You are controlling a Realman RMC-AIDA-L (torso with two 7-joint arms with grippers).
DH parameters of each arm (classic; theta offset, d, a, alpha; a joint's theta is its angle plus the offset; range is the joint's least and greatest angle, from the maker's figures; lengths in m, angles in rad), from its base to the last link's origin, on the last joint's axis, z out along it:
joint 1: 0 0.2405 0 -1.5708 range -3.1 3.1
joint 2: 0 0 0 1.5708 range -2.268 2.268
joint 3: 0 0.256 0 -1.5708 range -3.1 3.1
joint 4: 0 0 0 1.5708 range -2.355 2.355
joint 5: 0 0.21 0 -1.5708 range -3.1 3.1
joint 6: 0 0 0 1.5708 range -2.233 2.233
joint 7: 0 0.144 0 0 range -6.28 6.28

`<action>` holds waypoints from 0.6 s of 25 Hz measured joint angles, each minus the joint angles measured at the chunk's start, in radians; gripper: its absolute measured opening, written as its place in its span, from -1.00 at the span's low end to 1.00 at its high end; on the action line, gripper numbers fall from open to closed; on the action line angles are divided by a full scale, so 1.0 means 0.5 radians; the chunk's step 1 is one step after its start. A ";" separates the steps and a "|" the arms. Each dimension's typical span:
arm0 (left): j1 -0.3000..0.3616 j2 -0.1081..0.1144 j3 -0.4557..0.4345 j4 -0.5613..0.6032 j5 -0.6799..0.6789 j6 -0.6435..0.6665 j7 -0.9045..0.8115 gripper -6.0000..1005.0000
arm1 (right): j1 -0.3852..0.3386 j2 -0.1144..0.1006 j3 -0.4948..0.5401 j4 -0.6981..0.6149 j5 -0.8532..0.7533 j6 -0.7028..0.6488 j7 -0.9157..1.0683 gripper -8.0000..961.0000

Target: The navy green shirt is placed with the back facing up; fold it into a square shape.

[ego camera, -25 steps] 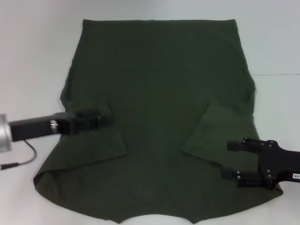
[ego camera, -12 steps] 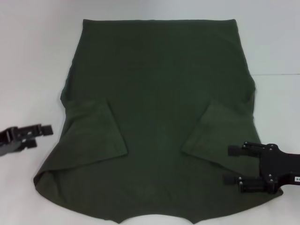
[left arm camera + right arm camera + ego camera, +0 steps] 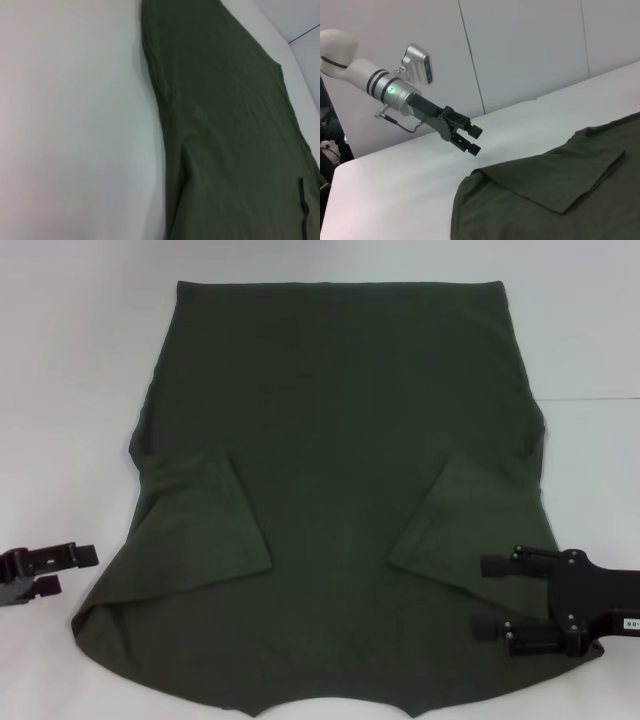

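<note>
The navy green shirt (image 3: pixel 340 470) lies flat on the white table, plain side up, with both short sleeves folded inward over its body. My left gripper (image 3: pixel 77 569) hovers open over bare table just left of the shirt's lower left corner, touching nothing. My right gripper (image 3: pixel 480 598) stands open over the shirt's lower right part, beside the folded right sleeve (image 3: pixel 460 520), with nothing between its fingers. In the right wrist view the left gripper (image 3: pixel 475 140) shows open above the table, short of the shirt (image 3: pixel 545 200). The left wrist view shows much of the shirt and the bare table beside it.
The white table (image 3: pixel 60 390) extends on both sides of the shirt. A seam line (image 3: pixel 600 398) runs across the tabletop at the right. Pale wall panels (image 3: pixel 520 50) stand behind the table's far side in the right wrist view.
My left arm has pulled back to the left, off the folded left sleeve, and now sits beside the shirt. The right gripper has barely shifted.
</note>
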State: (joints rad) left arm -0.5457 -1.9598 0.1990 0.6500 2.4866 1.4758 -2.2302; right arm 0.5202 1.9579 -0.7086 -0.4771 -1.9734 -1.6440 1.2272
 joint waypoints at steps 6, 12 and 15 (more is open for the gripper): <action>0.011 -0.007 0.009 -0.065 0.003 -0.090 0.064 0.83 | 0.002 0.007 0.000 0.000 -0.027 0.007 0.000 0.87; 0.012 -0.012 0.029 -0.141 0.040 -0.165 0.134 0.83 | 0.003 0.011 0.000 0.000 -0.028 0.015 0.000 0.87; 0.012 -0.014 0.026 -0.164 0.042 -0.171 0.162 0.83 | 0.003 0.014 0.000 0.000 -0.037 0.016 0.002 0.87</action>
State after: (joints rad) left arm -0.5398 -1.9667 0.2118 0.5679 2.5075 1.3903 -2.1494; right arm 0.5218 1.9648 -0.7086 -0.4771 -1.9917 -1.6362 1.2282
